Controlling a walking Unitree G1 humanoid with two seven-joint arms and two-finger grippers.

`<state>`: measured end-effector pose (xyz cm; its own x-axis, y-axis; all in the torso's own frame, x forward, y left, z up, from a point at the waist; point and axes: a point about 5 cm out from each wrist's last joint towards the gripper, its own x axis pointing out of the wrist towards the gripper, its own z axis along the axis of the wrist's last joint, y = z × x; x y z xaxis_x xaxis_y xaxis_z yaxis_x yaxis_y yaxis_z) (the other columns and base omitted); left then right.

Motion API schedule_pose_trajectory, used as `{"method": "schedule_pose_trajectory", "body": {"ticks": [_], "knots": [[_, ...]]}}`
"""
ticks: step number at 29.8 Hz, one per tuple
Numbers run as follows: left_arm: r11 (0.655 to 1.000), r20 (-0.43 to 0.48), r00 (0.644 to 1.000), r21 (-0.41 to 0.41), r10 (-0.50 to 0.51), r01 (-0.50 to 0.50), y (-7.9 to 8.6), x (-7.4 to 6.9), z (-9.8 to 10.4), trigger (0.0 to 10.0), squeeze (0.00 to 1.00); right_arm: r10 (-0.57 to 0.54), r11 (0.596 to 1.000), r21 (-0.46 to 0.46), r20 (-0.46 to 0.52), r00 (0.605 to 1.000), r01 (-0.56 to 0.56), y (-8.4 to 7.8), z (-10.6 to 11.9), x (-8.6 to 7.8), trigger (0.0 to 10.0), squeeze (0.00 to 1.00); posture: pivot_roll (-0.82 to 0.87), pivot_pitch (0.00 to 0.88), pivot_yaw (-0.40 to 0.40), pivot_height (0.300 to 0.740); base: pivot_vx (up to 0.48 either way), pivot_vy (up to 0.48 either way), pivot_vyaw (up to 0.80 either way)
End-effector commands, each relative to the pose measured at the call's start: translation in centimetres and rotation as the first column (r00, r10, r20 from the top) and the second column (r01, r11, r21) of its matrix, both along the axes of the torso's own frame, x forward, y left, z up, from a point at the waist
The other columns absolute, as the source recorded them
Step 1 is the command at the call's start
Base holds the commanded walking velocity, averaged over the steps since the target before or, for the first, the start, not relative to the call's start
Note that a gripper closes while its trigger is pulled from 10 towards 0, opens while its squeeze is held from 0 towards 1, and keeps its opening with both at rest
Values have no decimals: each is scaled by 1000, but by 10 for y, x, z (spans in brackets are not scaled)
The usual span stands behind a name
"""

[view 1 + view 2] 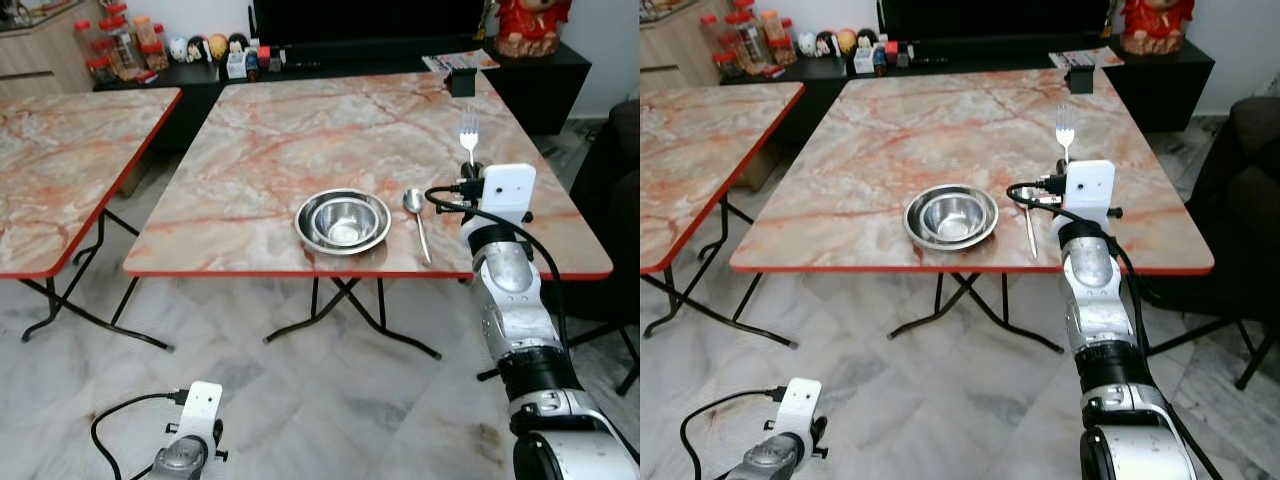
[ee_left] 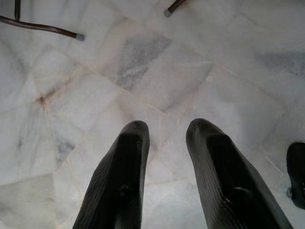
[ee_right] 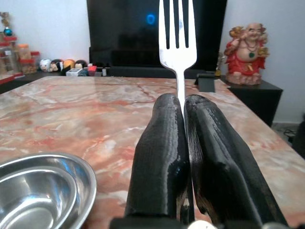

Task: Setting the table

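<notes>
Right tool (image 3: 183,102) raised over the right part of the marble tabletop (image 1: 260,140), fingers (image 3: 159,157) pressed together on a fork (image 1: 468,135). Fork held upright, tines up, handle pinched between the two black pads, standing clear above the surface. Just left of the tool, a spoon (image 1: 417,222) lying flat, bowl end away from the robot, handle toward the near red edge. Left of the spoon and just beside it, two steel bowls (image 1: 343,220) nested one inside the other, near the front edge. In the right wrist view, rim of the outer bowl at the lower corner, fork tines in front of a dark TV (image 3: 143,28).

Left tool (image 2: 164,138) hanging low beside the body over the pale marble floor (image 2: 157,67), fingers apart with a clear gap between them, holding nothing. Thin table feet at the far edge of the left wrist view.

A second marble table (image 1: 60,160) off to the left, apart from the first. Beyond, a black cabinet (image 1: 540,75) with jars (image 1: 115,45), small figurines and a red statue (image 1: 530,25).
</notes>
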<state>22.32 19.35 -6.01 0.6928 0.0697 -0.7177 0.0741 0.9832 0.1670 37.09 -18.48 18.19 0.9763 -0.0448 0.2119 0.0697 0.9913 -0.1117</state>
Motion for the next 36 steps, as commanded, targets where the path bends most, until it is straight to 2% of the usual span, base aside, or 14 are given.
{"method": "schedule_pose_trajectory", "body": {"ticks": [1, 13, 25, 36], "knots": [[1000, 9, 1000, 4, 4, -4, 3, 3, 2, 10000, 0, -3, 1000, -1, 24, 1000, 3, -1, 8, 1, 10000, 0, -77, 56, 79, 740, 345, 0, -500], [1000, 9, 1000, 8, 5, -6, 3, 3, 2, 10000, 0, -1, 1000, 2, 30, 1000, 1, 1, 10, 2, 10000, 0, -75, 57, 81, 740, 331, 0, 0], [1000, 10, 1000, 8, 4, -4, 4, 3, 3, 10000, 0, 7, 1000, 4, 23, 1000, -7, 3, 9, 2, 10000, 0, -72, 64, 84, 740, 0, 0, 0], [1000, 9, 1000, 9, 3, -3, 4, 3, 3, 10000, 0, 16, 1000, -25, 34, 999, -16, 5, 11, 2, 10000, 0, -70, 62, 83, 740, 342, 0, 0]]}}
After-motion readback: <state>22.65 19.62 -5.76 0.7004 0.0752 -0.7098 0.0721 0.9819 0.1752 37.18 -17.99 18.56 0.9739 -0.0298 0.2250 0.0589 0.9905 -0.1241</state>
